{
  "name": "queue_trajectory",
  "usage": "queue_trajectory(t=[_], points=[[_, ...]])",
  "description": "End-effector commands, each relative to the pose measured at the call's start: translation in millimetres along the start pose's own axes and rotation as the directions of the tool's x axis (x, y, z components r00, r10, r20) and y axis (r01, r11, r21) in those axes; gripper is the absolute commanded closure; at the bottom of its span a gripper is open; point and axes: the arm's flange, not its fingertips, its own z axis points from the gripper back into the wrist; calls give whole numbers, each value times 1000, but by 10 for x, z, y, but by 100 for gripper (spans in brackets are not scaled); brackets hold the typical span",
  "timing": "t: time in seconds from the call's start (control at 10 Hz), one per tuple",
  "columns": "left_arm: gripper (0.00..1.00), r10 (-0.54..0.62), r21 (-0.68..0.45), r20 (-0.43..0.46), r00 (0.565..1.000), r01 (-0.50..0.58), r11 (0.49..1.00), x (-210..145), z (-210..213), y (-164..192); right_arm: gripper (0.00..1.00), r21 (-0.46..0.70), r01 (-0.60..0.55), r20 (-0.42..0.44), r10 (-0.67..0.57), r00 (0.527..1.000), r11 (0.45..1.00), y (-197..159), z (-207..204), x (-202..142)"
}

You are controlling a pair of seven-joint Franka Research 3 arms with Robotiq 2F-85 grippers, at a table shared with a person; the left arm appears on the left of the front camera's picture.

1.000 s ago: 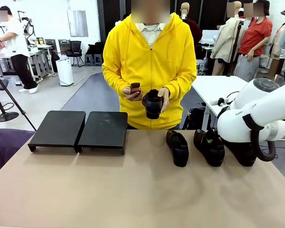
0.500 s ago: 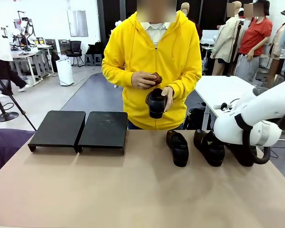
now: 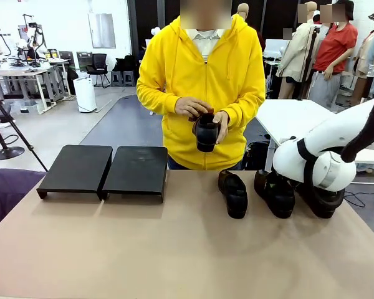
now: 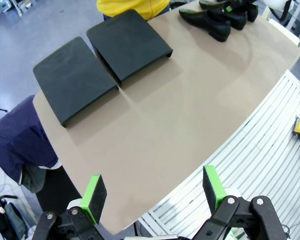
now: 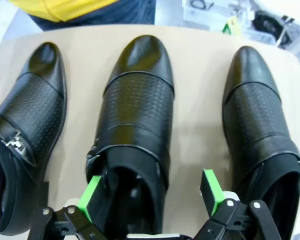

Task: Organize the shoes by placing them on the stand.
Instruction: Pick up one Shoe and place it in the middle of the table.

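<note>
Three glossy black leather slip-on loafers [image 3: 234, 194] stand side by side on the right part of the tan table [image 3: 174, 249], toes toward the far side; a fourth loafer [image 3: 206, 132] is in the hands [image 3: 188, 107] of the person [image 3: 199, 68] in a yellow hooded jacket across the table; the low black two-panel sloped stand [image 3: 103, 168] sits at the far left, well apart from them; the right tool [image 5: 150, 192] is spread, green pads either side of the middle loafer [image 5: 137, 115]; the left tool [image 4: 153, 189] is spread above the table's near edge.
</note>
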Motion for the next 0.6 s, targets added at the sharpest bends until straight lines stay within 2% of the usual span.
queue_trajectory(t=[0.0, 0.5], points=[[0, 0, -12, 2, 1000, 0, 1000, -13, 20, -23, 0, 34, 15, 17, -16, 1000, 999, -195, 16, 12], [0, 0, -12, 2, 1000, 0, 1000, -13, 20, -23, 0, 89, 58, 22, -60, 998, 994, -241, 143, 4]])
